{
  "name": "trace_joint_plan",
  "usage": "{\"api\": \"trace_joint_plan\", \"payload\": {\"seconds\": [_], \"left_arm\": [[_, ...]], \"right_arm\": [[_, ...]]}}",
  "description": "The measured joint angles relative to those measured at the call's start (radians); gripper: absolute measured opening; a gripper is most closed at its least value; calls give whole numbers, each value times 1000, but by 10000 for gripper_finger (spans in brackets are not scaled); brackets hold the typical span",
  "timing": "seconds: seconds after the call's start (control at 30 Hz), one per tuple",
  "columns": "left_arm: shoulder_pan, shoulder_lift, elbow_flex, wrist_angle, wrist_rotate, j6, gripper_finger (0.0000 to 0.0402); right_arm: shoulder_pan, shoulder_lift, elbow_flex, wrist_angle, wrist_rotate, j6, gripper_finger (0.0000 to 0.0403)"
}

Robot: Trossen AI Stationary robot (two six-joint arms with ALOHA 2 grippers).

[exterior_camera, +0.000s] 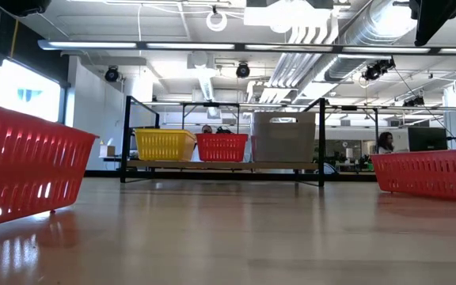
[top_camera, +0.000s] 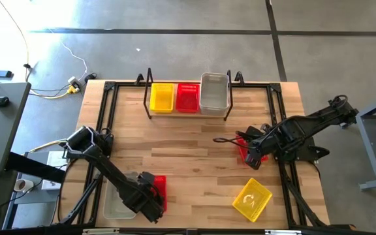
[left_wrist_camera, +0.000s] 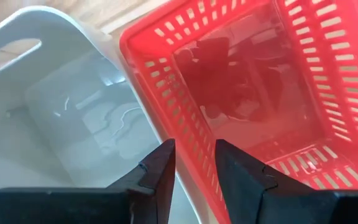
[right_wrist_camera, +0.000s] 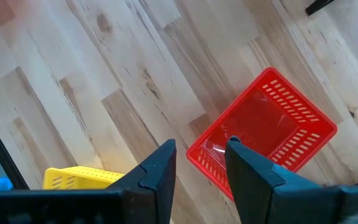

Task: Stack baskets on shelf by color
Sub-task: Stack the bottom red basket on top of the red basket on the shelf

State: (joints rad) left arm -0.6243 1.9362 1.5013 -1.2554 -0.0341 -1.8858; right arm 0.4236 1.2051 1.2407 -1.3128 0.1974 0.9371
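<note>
the shelf (top_camera: pixel 150 98) stands at the table's (top_camera: pixel 194 156) twelve o'clock edge, a black wire rack with looped ends. three baskets sit in it side by side: a yellow basket (top_camera: pixel 162 97) at its nine o'clock end, a red basket (top_camera: pixel 187 97) in the middle, and a grey basket (top_camera: pixel 214 93) at its three o'clock end, which reaches a little further toward twelve o'clock than the others.

the left gripper (top_camera: pixel 154 199) is at the table's seven o'clock corner. it hovers over the nine o'clock wall of a second red basket (left_wrist_camera: pixel 241 93), with its fingers (left_wrist_camera: pixel 160 171) slightly spread, one on each side of that wall line. they pinch nothing that can be seen. a second grey basket (top_camera: pixel 119 196) lies touching this red one on its nine o'clock side.

the right gripper (top_camera: pixel 256 153) is toward the table's three o'clock side, above a third red basket (right_wrist_camera: pixel 263 134) that rests on the wood. its fingers (right_wrist_camera: pixel 160 168) are spread with a clear gap and hold nothing. a second yellow basket (top_camera: pixel 252 198) lies tilted at the table's five o'clock corner, well apart from the shelf and near that third red basket.
</note>
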Motion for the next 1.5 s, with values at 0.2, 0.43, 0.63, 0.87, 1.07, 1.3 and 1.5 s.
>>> {"api": "trace_joint_plan", "payload": {"seconds": [0.2,0.43,0.63,0.87,1.07,1.3,1.5], "left_arm": [[-9,0,0,-3,-1,-28,103],[-26,0,0,-1,-3,-70,103],[-27,5,0,17,-3,-77,103],[-30,34,0,12,4,-95,103],[-34,64,0,39,19,-85,103],[-33,64,0,38,29,-83,97],[-31,64,0,43,15,-82,51]], "right_arm": [[0,0,0,0,-7,0,124],[0,0,0,0,-8,0,124],[0,0,0,0,-7,0,124],[1,0,0,0,-13,3,124],[1,0,1,0,-15,4,124],[1,0,1,0,-15,4,124],[1,0,1,1,-14,4,124]]}}
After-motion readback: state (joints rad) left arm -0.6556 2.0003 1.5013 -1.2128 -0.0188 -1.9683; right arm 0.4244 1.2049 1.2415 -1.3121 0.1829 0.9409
